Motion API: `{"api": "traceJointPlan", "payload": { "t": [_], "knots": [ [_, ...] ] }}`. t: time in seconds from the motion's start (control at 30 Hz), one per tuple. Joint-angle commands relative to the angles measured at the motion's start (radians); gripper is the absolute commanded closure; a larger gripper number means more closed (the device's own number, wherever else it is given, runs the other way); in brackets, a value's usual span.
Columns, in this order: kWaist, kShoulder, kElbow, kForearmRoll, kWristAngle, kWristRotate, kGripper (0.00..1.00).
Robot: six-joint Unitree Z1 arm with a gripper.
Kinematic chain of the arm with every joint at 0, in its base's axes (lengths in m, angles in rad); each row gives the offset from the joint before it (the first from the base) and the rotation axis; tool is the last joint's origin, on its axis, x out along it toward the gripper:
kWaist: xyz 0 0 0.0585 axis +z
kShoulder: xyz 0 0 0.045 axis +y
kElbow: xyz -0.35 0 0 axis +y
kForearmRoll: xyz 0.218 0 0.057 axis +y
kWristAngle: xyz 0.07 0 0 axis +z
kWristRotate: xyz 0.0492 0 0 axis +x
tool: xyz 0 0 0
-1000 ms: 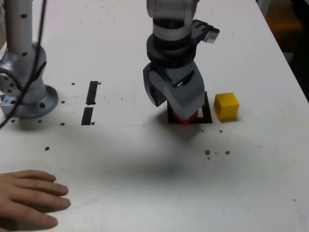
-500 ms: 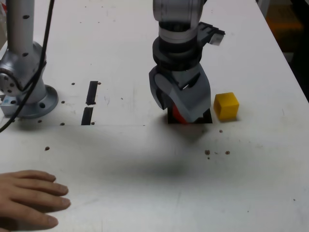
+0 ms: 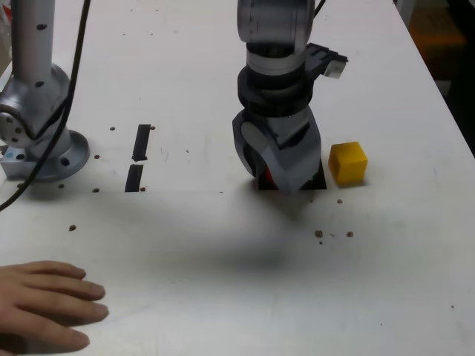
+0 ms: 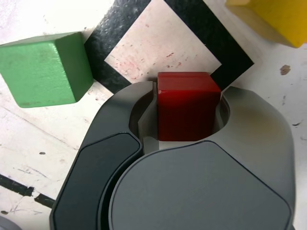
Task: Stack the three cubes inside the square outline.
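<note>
Down at the square outline [image 3: 320, 176], the gripper [image 3: 276, 165] has its jaws drawn in tight on the red cube [image 4: 187, 104]. The wrist view shows it best: the grey jaws curve round the cube from both sides and press against two opposite faces, with no gap to be seen between pad and block. The cube's top face and one side face stay bare between the jaws. It sits over one corner of the outline; whether it rests on the surface or is lifted just clear of it, I cannot tell. In the exterior view only a sliver of red shows under the gripper body, which covers most of the outline.

The green cube [image 4: 45, 68] lies outside the outline, just beside one tape edge and apart from the gripper; the exterior view does not show it, since the arm stands in front. The yellow cube [image 3: 348, 162] sits on the white table [image 3: 223, 282] near the outline on the exterior view's right, also outside the tape and untouched.

Two short black tape strips [image 3: 139, 157] lie well off to the exterior view's left, near the arm's base [image 3: 37, 141]. A person's hand [image 3: 44, 304] rests flat on the table at the lower left of that view.
</note>
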Motion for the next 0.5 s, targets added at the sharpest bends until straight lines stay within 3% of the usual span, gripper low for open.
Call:
{"api": "traceJointPlan", "payload": {
  "t": [0.0, 0.47],
  "knots": [
    [0.000, 0.000, 0.004, -0.005, 0.005, 0.006, 0.70],
    [0.000, -0.072, 0.029, 0.035, 0.065, 0.025, 0.81]
  ]
}}
